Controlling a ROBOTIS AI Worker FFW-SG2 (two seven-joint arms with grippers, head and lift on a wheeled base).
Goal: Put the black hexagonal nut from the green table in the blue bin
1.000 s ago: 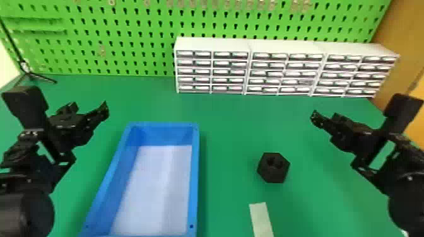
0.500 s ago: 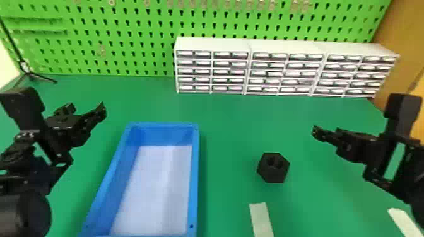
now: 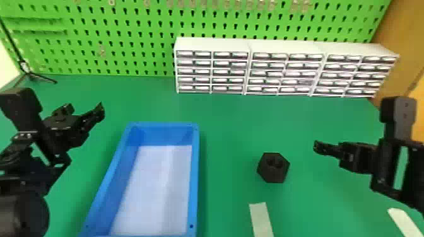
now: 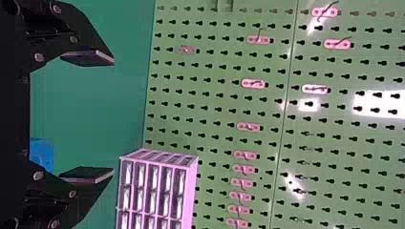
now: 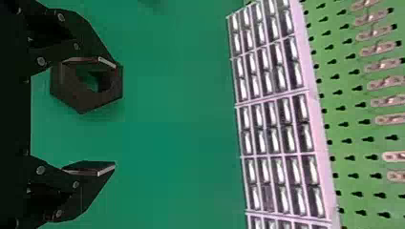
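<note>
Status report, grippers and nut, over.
Left gripper open, right gripper open. Nut on table, right of blue bin. Pale strip nearby, likely no obstacle.

Green table [image 3: 227, 119], bearing one blue bin [image 3: 195, 176], one black hexagonal nut [image 3: 273, 175] to its right, two pale strips [image 3: 261, 220], perhaps tape, nearer the robot, white drawer units [image 3: 284, 47] along the back, one black tripod [image 3: 30, 75] back left
</note>
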